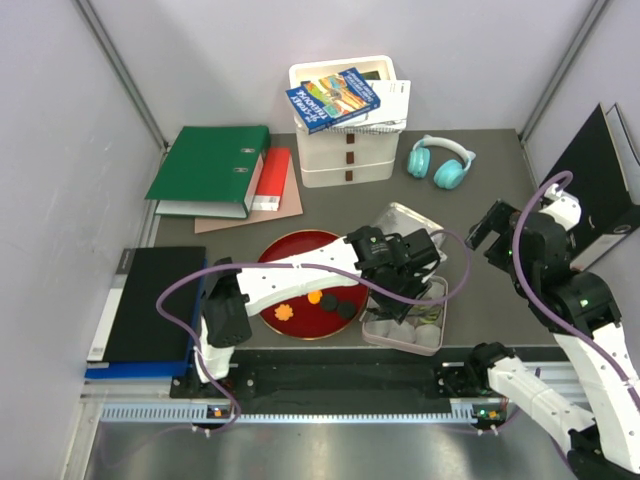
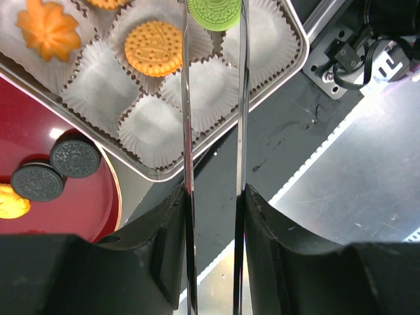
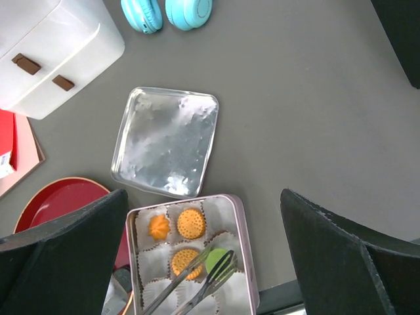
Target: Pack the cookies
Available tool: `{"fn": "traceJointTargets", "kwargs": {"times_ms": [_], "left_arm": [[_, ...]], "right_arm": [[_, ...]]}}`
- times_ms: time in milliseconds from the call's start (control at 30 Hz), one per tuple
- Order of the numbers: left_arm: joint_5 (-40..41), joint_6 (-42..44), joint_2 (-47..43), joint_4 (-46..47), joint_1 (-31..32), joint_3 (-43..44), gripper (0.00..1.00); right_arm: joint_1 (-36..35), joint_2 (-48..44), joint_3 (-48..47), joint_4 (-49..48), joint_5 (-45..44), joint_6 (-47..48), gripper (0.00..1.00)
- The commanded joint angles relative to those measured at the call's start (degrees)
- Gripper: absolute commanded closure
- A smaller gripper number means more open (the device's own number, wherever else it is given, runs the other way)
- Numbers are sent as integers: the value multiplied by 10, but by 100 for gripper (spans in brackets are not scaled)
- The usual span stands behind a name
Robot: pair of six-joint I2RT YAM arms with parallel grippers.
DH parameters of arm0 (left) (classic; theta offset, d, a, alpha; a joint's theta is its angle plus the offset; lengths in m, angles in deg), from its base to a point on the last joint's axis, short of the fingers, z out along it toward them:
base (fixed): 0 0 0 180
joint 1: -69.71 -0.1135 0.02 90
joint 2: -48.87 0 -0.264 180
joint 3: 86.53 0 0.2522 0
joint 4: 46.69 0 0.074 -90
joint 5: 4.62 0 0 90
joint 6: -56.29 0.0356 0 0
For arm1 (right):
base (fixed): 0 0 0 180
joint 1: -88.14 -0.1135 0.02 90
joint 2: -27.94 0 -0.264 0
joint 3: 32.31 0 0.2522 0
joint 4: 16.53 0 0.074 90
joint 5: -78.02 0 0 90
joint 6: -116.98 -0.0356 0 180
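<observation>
While it hangs over the tin [image 2: 303,46], your left gripper [image 2: 214,33] pinches a green cookie [image 2: 213,10] with tongs.
Empty paper cup [image 2: 266,36] under it suits the drop; right gripper [image 3: 203,197] spread wide, idle; dark cookies [image 2: 75,157] wait on red plate [image 2: 85,203].

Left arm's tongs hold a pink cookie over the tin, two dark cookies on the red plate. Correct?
One thing is off: the cookie in the tongs is green, not pink, as the left wrist view shows. It is over the tin, and two dark cookies do lie on the red plate.
</observation>
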Motion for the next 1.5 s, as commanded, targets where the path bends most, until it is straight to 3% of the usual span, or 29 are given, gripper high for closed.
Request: {"fn": "traceJointTargets", "kwargs": {"times_ms": [0, 733, 867, 1000, 1133, 1333, 1467], "left_arm": [[12, 4, -38, 33, 1, 1, 62], [43, 15, -46, 48, 0, 17, 42], [70, 2, -61, 45, 1, 19, 42], [174, -34, -109, 52, -2, -11, 42], [224, -64, -180, 67, -13, -62, 42], [211, -71, -209, 98, -22, -126, 45], [159, -40, -177, 121, -21, -113, 59]], "right_arm": [[5, 2, -2, -23, 2, 0, 1], [5, 20, -17, -33, 17, 15, 1], [4, 23, -23, -34, 18, 15, 1], [4, 25, -23, -41, 23, 15, 1], [4, 37, -26, -50, 31, 17, 1], [4, 53, -22, -67, 50, 18, 1], [3, 56, -17, -74, 58, 18, 1]]}}
